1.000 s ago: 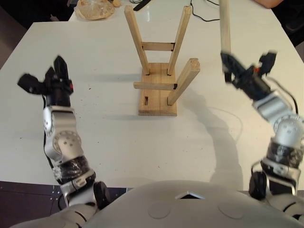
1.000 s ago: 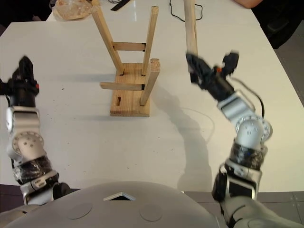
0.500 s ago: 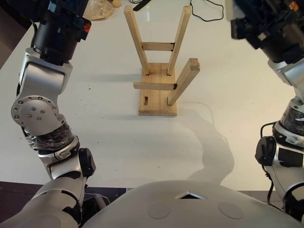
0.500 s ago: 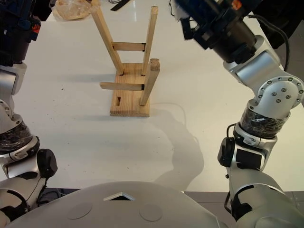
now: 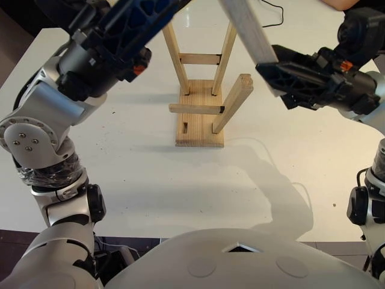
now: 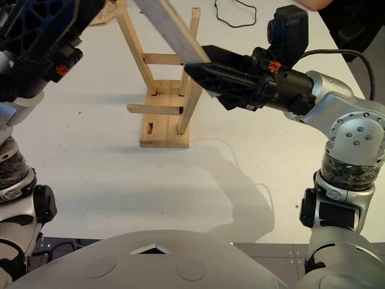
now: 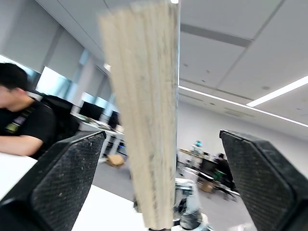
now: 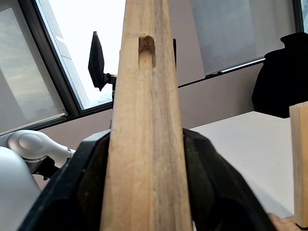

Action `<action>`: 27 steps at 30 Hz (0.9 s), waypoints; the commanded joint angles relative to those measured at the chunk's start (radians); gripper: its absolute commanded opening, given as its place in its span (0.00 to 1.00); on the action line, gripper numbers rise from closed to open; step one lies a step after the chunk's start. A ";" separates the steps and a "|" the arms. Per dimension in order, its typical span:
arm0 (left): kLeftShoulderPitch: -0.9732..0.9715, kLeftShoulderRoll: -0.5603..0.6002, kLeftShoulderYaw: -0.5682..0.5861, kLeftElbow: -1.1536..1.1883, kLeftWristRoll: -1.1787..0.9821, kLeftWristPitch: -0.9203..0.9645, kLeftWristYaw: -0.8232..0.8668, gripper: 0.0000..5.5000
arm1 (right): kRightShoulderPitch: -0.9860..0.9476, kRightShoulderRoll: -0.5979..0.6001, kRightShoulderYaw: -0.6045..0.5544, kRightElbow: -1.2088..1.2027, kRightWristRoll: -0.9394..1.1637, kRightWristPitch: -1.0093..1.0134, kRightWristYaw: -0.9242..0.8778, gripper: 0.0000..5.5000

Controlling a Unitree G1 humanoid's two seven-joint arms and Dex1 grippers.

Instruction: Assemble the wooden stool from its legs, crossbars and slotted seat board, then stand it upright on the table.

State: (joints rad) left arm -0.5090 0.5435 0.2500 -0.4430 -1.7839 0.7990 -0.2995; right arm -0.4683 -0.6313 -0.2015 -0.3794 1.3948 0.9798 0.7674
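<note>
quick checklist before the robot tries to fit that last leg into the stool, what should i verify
1. Loose leg held by the right gripper: ok, shut on it.
2. Left gripper sharing the hold: not ok, its fingers stand open on either side of the leg, apart from the wood.
3. Empty slot in the seat board unobstructed: ok.
4. Crossbar has a free end on that slot's side: ok.
5. Leg's mortise turned toward that crossbar: cannot tell.
6. Three fitted legs fully seated in the board: cannot tell.
</note>
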 commanded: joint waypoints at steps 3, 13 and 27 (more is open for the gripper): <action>0.001 0.008 -0.055 -0.018 -0.047 0.003 0.051 0.80 | 0.035 -0.037 0.029 -0.048 -0.030 0.003 0.072 0.37; 0.021 0.024 -0.076 -0.037 -0.053 -0.004 0.052 0.80 | 0.060 -0.045 0.064 -0.051 -0.068 -0.001 0.090 0.37; 0.061 0.030 -0.081 -0.073 -0.021 -0.014 0.014 0.41 | 0.079 -0.041 0.068 -0.054 -0.070 -0.003 0.079 0.37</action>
State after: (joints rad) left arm -0.4505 0.5601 0.1722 -0.4982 -1.8170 0.7821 -0.2643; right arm -0.3971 -0.6708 -0.1367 -0.4332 1.3358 0.9797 0.8525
